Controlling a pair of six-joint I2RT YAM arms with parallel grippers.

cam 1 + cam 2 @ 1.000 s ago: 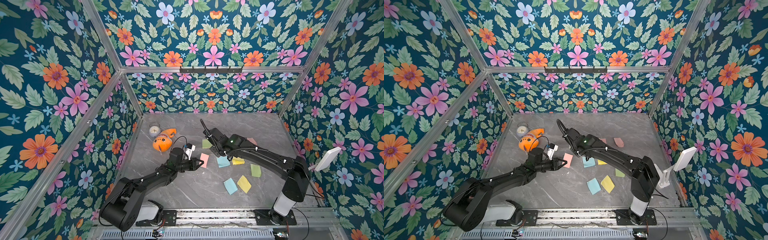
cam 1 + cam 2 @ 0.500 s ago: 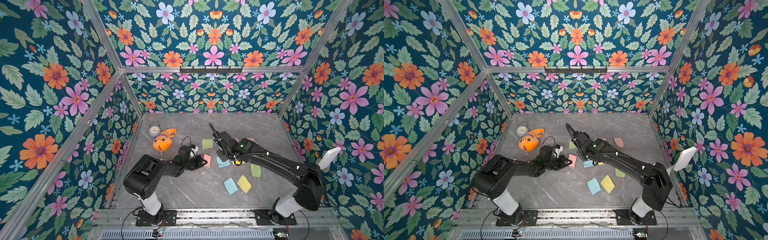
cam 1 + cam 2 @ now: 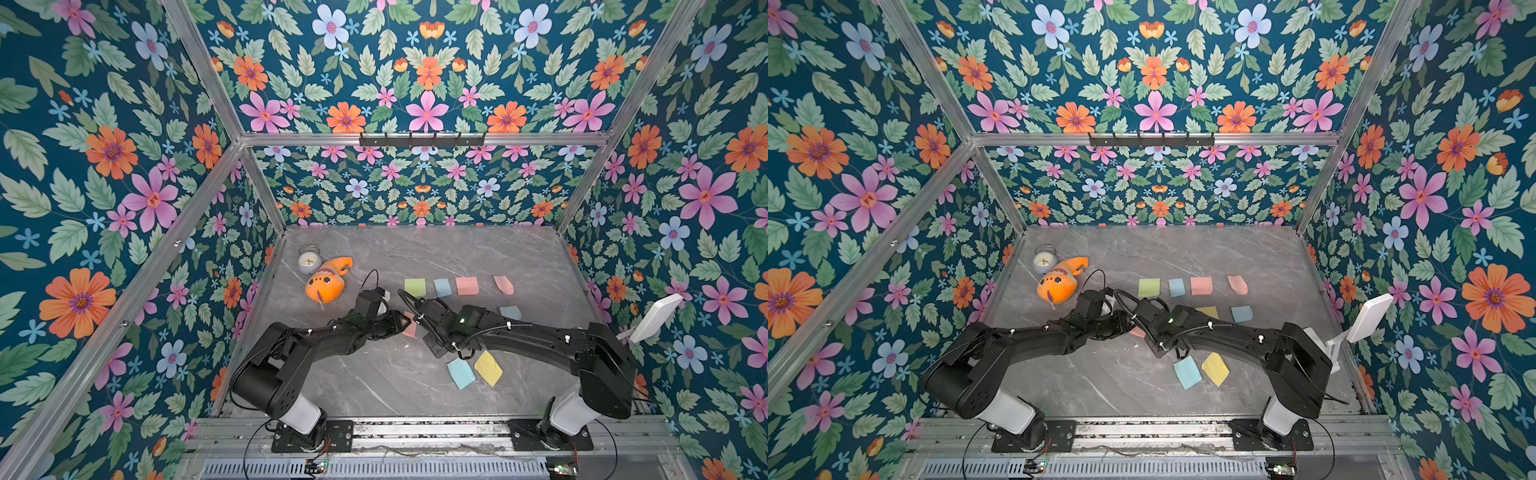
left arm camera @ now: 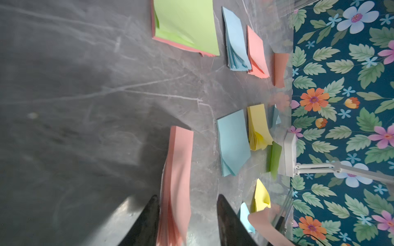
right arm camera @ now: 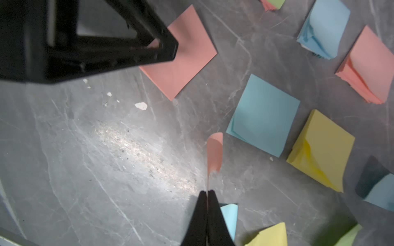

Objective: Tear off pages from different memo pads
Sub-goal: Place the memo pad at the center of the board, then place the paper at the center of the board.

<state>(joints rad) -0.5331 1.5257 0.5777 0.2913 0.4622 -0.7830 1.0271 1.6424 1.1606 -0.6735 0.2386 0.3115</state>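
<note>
Near the middle of the surface (image 5: 89,161), the left jaws have just opened and straddle the salmon memo pad (image 4: 180,161), while the right jaws stay shut on a curled salmon page (image 5: 215,153) lifted clear, so this tear looks done.

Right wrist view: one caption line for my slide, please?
Right claw pinches a curled pink page near the pink memo pad.

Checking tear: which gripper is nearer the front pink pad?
Left. Left gripper straddles the front pink pad, jaws open; right gripper is clear of it, pinching a pink page.
</note>
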